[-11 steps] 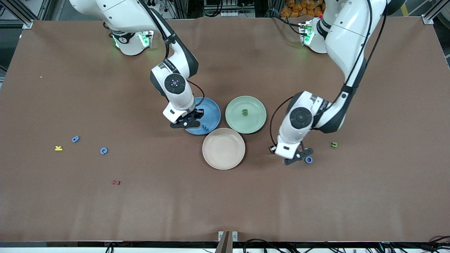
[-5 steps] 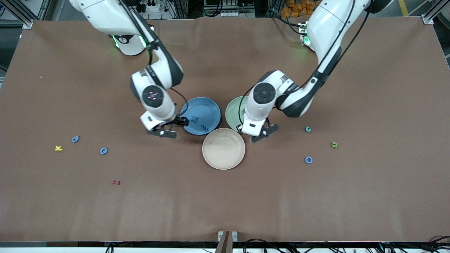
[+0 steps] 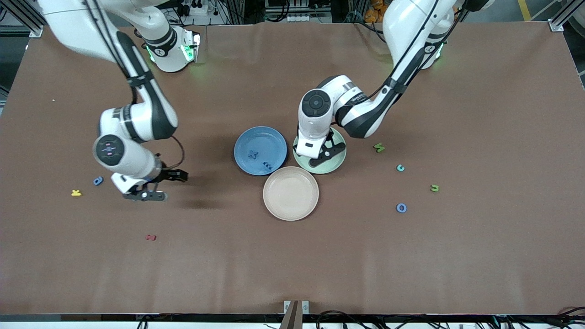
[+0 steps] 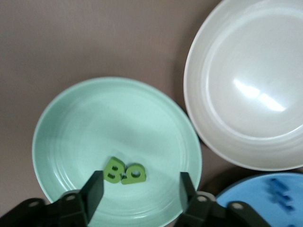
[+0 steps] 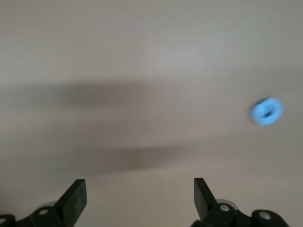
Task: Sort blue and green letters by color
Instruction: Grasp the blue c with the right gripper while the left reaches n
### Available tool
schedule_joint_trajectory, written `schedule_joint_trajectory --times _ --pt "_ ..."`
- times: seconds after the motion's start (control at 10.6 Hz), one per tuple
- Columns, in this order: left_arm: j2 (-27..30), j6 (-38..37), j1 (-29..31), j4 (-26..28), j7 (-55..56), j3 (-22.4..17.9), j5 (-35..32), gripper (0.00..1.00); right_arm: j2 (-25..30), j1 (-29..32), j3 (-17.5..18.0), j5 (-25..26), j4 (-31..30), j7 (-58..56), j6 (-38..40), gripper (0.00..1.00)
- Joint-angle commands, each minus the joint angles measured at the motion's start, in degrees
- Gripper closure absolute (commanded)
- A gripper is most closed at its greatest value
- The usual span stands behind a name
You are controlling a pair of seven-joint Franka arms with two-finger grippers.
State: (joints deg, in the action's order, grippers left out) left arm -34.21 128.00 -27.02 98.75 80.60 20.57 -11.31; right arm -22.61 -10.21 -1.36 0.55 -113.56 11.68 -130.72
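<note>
Two small leaf-green letters (image 4: 125, 172) lay touching in our pale green plate (image 3: 339, 160), one newly dropped by our left gripper (image 4: 139, 196), fingers wide. Our right gripper (image 5: 139, 196), emptied and wide, had moved toward eight o'clock, near a tiny blue letter (image 3: 98, 181).

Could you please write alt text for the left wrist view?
The left hand, fingers open and empty, hangs over a green plate holding two green letters that lie side by side and touch. Beside it are a beige plate and the edge of a blue plate, all on a brown table.
</note>
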Motion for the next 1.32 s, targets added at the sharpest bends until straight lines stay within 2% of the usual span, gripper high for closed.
schedule_joint_trajectory --times 0.0,0.19,0.47,0.56,0.85,1.04,1.22 --pt "9.3 -7.3 7.1 0.9 -16.3 -0.1 -1.3 0.00 0.4 7.7 -1.5 0.5 0.2 -16.6 -0.9 0.00" --pt "12.1 -12.7 14.4 1.1 -41.7 -0.1 -1.3 0.00 -1.6 11.8 -2.0 0.4 1.9 -20.3 -2.8 0.00" --pt "15.4 -13.1 26.9 4.2 -60.9 -0.1 -1.3 0.00 -7.2 13.1 -2.0 -0.6 3.7 -19.5 -10.0 0.00" --pt "15.9 -11.7 30.4 6.8 -65.3 -0.1 -1.3 0.00 -8.5 12.9 -2.0 -1.9 3.7 -19.6 -11.3 0.00" --pt "18.8 7.5 38.6 22.2 -69.4 -0.1 -1.3 0.00 -10.1 12.8 -2.0 -2.3 3.9 -19.5 -13.2 0.00" --pt "17.2 13.7 40.8 25.0 -72.7 -0.2 -1.3 0.00 -11.1 12.8 -2.0 -3.0 3.7 -19.6 -15.7 0.00" --pt "14.6 15.2 42.4 25.0 -73.7 -0.3 -1.8 0.00 -11.2 12.8 -2.1 -3.0 3.1 -19.6 -15.9 0.00"
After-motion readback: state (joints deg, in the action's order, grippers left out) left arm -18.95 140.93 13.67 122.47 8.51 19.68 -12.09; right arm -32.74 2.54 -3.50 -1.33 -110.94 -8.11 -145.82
